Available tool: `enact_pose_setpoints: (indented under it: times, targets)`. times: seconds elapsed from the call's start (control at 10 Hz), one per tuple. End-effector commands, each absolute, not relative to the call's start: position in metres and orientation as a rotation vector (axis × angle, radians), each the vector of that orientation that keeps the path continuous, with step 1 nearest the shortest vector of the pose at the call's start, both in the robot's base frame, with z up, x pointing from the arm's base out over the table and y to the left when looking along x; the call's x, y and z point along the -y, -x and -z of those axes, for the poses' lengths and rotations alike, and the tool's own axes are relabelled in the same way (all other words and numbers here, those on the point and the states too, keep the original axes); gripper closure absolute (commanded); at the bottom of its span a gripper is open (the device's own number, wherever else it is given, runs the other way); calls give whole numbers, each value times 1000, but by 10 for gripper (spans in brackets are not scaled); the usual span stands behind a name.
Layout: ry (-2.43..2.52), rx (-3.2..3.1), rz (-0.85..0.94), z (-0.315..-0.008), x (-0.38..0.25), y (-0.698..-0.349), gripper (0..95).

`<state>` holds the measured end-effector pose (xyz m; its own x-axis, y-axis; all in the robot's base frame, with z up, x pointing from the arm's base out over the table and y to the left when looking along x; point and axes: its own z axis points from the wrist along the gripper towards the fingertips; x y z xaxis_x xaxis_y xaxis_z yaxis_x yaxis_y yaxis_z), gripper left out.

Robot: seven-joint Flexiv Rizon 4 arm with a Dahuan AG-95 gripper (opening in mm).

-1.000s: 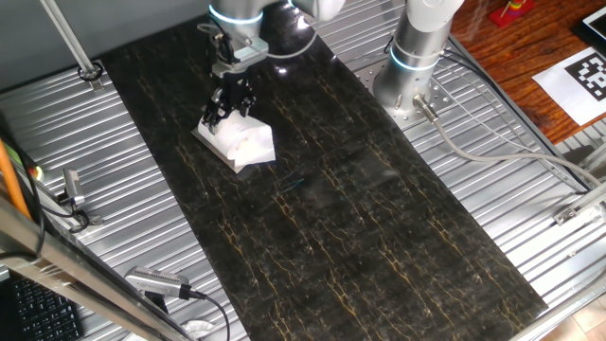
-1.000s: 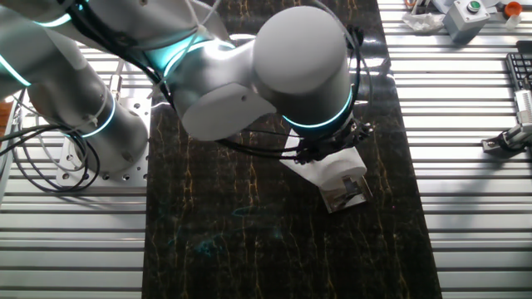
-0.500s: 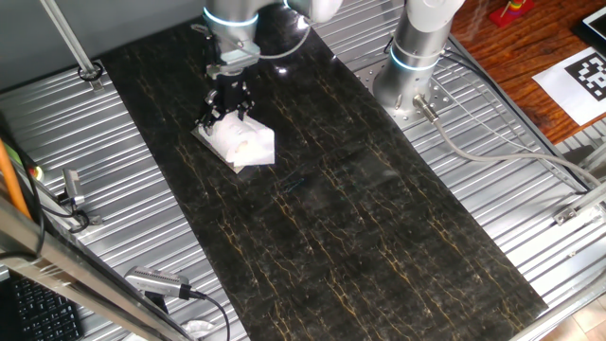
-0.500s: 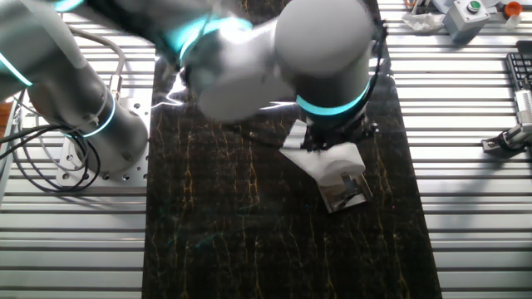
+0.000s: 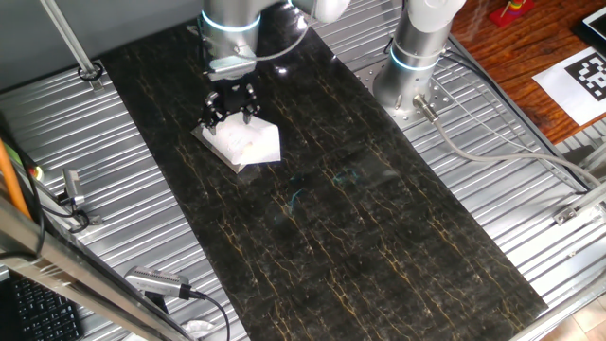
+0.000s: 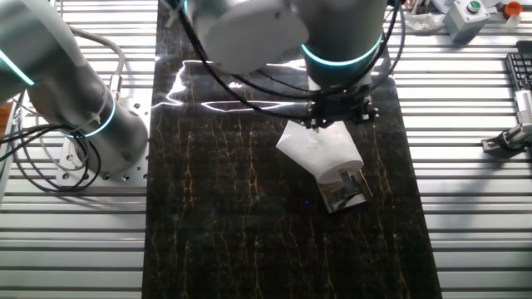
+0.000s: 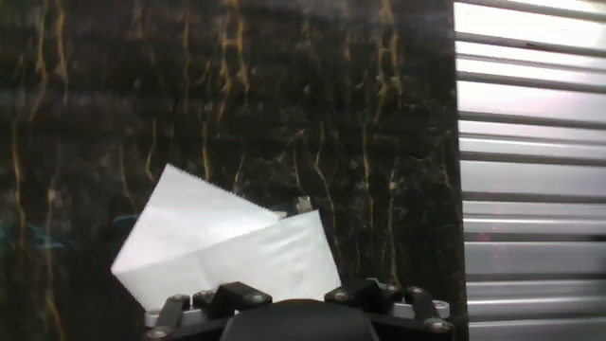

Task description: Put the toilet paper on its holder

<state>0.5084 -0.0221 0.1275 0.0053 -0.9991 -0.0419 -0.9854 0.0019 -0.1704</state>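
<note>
The toilet paper (image 5: 248, 139) is a white roll with a loose sheet spread flat, lying on the black mat. It also shows in the other fixed view (image 6: 322, 149) and in the hand view (image 7: 227, 251). The holder (image 6: 345, 191) is a shiny grey plate sticking out from under the roll; in one fixed view only its grey edge (image 5: 208, 137) shows. A small metal tip (image 7: 303, 202) pokes out beside the paper. My gripper (image 5: 231, 106) is open and empty just above the roll's far side, apart from it. It also shows in the other fixed view (image 6: 341, 115).
The round silver robot base (image 5: 409, 66) stands at the mat's far right, with cables (image 5: 492, 152) running off it. Ribbed metal table (image 5: 114, 170) flanks the black mat (image 5: 360, 218) on both sides. A metal clamp (image 5: 74, 194) and a tool (image 5: 156, 282) lie on the left.
My gripper has turned and lifted off the roll, with its fingers now spread. The arm has risen a little. The loose sheet has shifted slightly.
</note>
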Motion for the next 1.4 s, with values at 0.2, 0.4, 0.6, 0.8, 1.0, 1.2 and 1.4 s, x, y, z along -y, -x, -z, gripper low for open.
enact_pose_setpoints:
  times: [0.2, 0.4, 0.6, 0.8, 1.0, 1.2, 1.4]
  targets:
    - [1776, -2444, 77, -133, 2, -498, 760]
    - [1637, -2601, 114, -138, -16, -487, 950]
    - [1415, -2767, 75, -138, -31, -472, 950]
    - [1150, -2988, 10, -149, -43, -451, 950]
    - [959, -3062, -27, -150, -55, -426, 950]
    - [818, -3106, -45, -149, -66, -397, 950]
    - [807, -3106, -45, -147, -73, -376, 950]
